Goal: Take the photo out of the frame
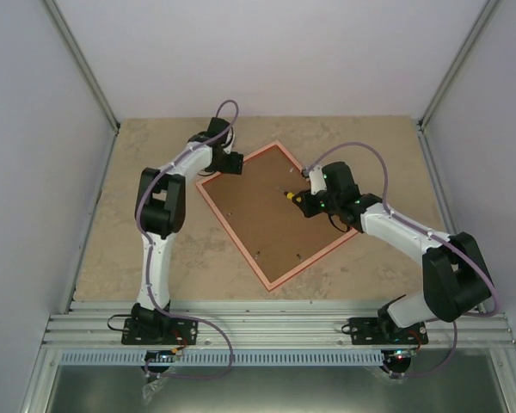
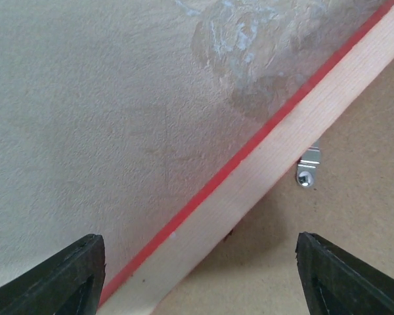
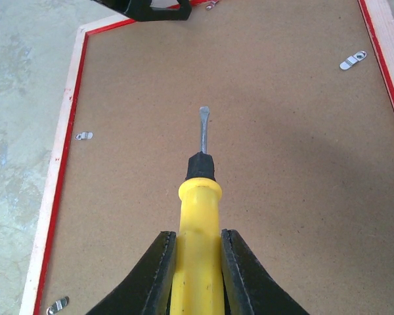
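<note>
right gripper (image 3: 198,244): its fingers (image 3: 154,279) are being clenched on the yellow handle of a screwdriver (image 3: 198,197), whose flat metal blade is being pointed forward over the brown backing board (image 3: 282,170), near its middle; whether the tip is being touched to the board cannot be told. left gripper (image 2: 200,259): its fingers (image 2: 72,275) are being held wide apart and released, nothing being grasped; one is being shown over the table (image 2: 85,118), the other over the board, with the pale wooden rail of the frame (image 2: 282,134) being straddled between them; contact with the rail cannot be told. the frame is being laid flat and back-up on the beige table, turned at a slant between the two arms, its thin red edge being shown along the outside of the rail. small metal turn clips (image 3: 352,60) are being shown fixed along the board's margins near the rail, one lying just inside the left gripper's span. the photo is being hidden in every view; only the backing board is being seen filling the frame.
</note>
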{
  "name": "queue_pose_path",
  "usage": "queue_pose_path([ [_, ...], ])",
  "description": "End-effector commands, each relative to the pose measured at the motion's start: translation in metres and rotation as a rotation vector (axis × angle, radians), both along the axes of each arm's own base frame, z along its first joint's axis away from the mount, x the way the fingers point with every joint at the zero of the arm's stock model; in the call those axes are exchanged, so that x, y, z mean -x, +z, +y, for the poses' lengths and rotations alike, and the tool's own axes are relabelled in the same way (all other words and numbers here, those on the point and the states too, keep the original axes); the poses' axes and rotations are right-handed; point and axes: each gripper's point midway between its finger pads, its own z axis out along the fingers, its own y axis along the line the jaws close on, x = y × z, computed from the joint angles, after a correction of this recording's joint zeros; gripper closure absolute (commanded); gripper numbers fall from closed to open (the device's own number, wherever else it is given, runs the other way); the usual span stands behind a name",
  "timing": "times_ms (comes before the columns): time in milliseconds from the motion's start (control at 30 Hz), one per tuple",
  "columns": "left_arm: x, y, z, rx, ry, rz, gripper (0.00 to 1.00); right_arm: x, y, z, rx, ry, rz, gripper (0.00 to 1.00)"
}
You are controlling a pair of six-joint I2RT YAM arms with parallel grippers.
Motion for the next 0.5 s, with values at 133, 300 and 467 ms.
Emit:
queue_pose_path([
  [133,-0.004,-0.022,0.007,0.020,-0.007,0.054,0.24,0.001,0.009,-0.006,-0.007,-0.019,-0.017,1.00],
  [300,0.001,-0.025,0.010,0.015,0.006,0.075,0.36,0.002,0.011,-0.006,-0.009,-0.017,-0.018,1.00],
  [467,0.013,-0.026,0.017,0.001,0.042,0.099,0.50,0.003,0.009,-0.004,-0.014,-0.008,-0.012,1.00],
])
